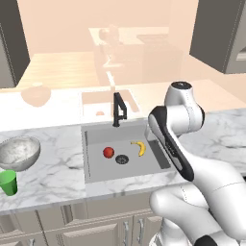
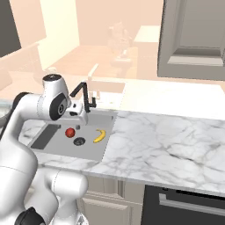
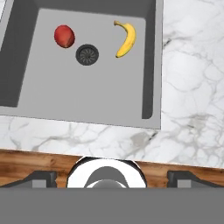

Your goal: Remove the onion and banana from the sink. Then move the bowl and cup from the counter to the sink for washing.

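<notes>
A: Where does the pincer [image 3: 112, 177] stand?

B: Its two dark fingertips [image 3: 41, 177] sit far apart at the bottom of the hand view, jaws spread as wide as they go, with nothing between them. It hangs above the near rim of the sink [image 3: 151, 65], looking down into the basin, so I judge it is placed to survey before it reaches.

A: And what lies under it?

B: The onion [image 3: 64, 36] rests on the basin floor just left of the drain [image 3: 87, 54], close beside it but apart. The banana [image 3: 126, 38] lies right of the drain, near the right wall, curved and flat on the floor. Both are well clear of each other, so either could be taken alone.

A: And further out?

B: The black faucet [image 1: 118, 109] stands at the far edge of the sink. On the counter [image 1: 57, 163] far to the left, the speckled bowl [image 1: 18, 153] sits upright, and the green cup [image 1: 8, 182] stands upright just in front of it, very close; whether they touch I cannot tell

A: So nothing is done yet?

B: By my reading, no: fruit in, dishes out
</notes>
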{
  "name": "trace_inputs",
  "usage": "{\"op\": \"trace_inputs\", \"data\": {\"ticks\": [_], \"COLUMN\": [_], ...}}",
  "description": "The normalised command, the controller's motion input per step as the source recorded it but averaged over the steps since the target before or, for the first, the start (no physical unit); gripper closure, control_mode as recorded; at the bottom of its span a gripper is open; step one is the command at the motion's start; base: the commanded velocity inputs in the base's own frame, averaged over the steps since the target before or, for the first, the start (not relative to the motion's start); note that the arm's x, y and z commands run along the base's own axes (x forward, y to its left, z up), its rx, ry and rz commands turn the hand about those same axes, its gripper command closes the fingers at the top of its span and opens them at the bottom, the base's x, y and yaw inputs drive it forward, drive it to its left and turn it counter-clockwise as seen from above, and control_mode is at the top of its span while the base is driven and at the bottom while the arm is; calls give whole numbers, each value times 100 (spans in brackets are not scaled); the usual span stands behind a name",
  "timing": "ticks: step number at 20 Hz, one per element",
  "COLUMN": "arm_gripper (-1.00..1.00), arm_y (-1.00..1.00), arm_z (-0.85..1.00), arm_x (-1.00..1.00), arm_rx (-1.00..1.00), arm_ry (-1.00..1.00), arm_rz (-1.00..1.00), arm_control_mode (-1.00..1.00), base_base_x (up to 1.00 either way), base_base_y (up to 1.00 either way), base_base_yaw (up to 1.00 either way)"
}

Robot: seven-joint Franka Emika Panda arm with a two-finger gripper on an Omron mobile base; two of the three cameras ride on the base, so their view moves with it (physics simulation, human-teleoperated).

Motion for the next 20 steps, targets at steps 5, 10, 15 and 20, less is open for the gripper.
{"op": "trace_inputs", "data": {"ticks": [5,10,15,20], "arm_gripper": [-100,-100,-100,-100], "arm_y": [0,0,0,0], "arm_z": [-14,-17,-16,-14], "arm_x": [0,0,1,3], "arm_rx": [0,0,0,0], "arm_ry": [0,-1,-2,0], "arm_rz": [0,0,0,0], "arm_control_mode": [-100,-100,-100,-100], "base_base_x": [0,0,0,0], "base_base_y": [0,0,0,0], "base_base_yaw": [0,0,0,0]}}
